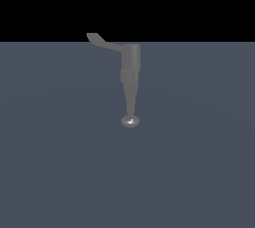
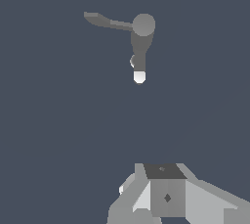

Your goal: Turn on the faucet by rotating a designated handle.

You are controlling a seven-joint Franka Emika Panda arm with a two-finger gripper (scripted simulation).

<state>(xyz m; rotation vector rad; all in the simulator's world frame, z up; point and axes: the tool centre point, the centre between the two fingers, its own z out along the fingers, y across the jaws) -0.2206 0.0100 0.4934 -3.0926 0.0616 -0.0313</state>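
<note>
Thin flat grey curved handle (image 1: pixel 102 41) sticks out toward exterior view's left from matte grey cylindrical faucet (image 1: pixel 130 65), standing on dark blue-grey table (image 1: pixel 199 147). White gripper (image 2: pixel 163 196) well apart; grip state can't tell.

A flat, matte slate-blue floor (image 1: pixel 60 172) fills the lower part of the exterior view, plain and even in tone, with no seams, tiles or markings. At its far edge it ends in a straight horizontal line, and above that line the backdrop (image 1: pixel 199 3) is solid black, without walls, windows or furniture. The light is soft and diffuse and no lamp shows; faint, broad gradations of tone barely vary across the surface. In the wrist view the same slate-blue floor (image 2: pixel 49 135) covers nearly the whole picture, uniform and unmarked.
</note>
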